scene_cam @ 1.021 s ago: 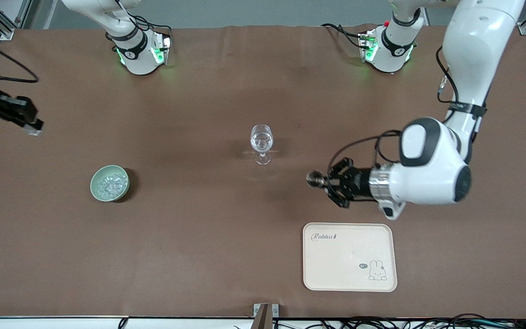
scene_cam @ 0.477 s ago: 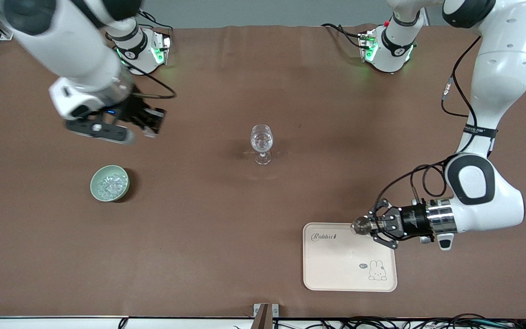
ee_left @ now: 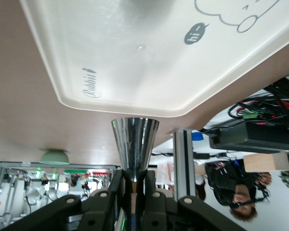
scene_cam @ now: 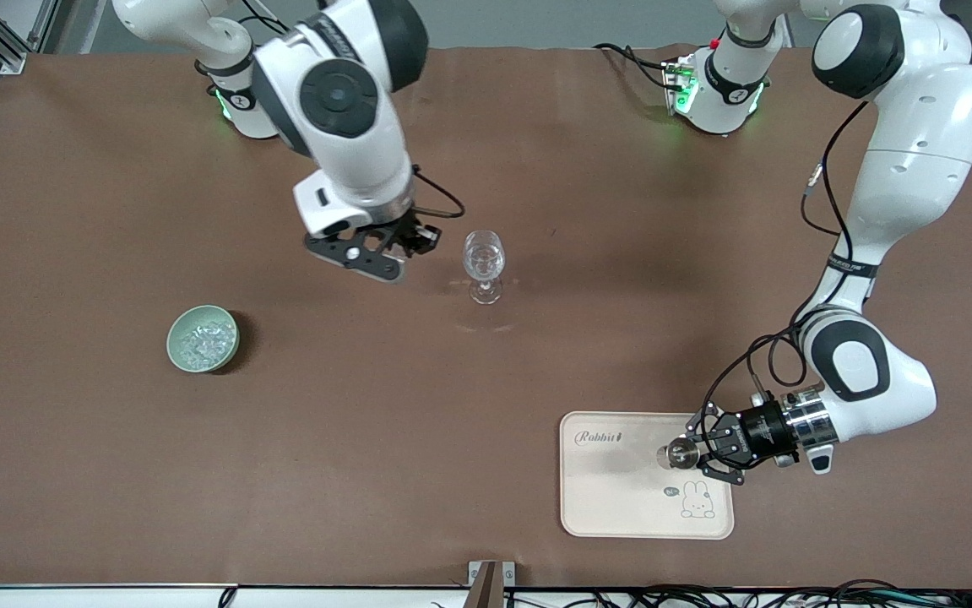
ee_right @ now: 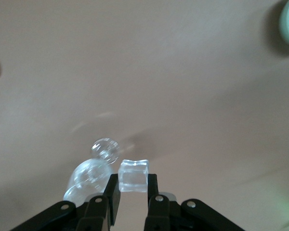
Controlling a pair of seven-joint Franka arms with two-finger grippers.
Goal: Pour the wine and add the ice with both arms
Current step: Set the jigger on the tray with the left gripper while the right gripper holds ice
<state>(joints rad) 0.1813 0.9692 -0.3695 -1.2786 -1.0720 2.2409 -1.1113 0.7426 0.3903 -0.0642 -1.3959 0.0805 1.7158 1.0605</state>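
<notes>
My right gripper [ee_right: 133,191] pinches an ice cube [ee_right: 133,175] beside the wine glass [scene_cam: 483,263]; my left gripper [scene_cam: 703,450] clamps a steel cup [ee_left: 134,147] (a jigger, perhaps) over the tray [scene_cam: 612,507].

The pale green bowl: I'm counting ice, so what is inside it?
The pale green bowl holds a heap of small clear ice chunks. Chunks under the top layer are covered, so no count is possible.

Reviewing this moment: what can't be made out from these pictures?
- Front view: the ice cube in the right claw is hidden by the wrist and claw body.
- Front view: whether the metal cup in the left claw touches the tray cannot be told.
- Right wrist view: the wine glass, clear against the table, shows no liquid level.
- Left wrist view: the green bowl shows only edge-on; its contents are hidden.
</notes>
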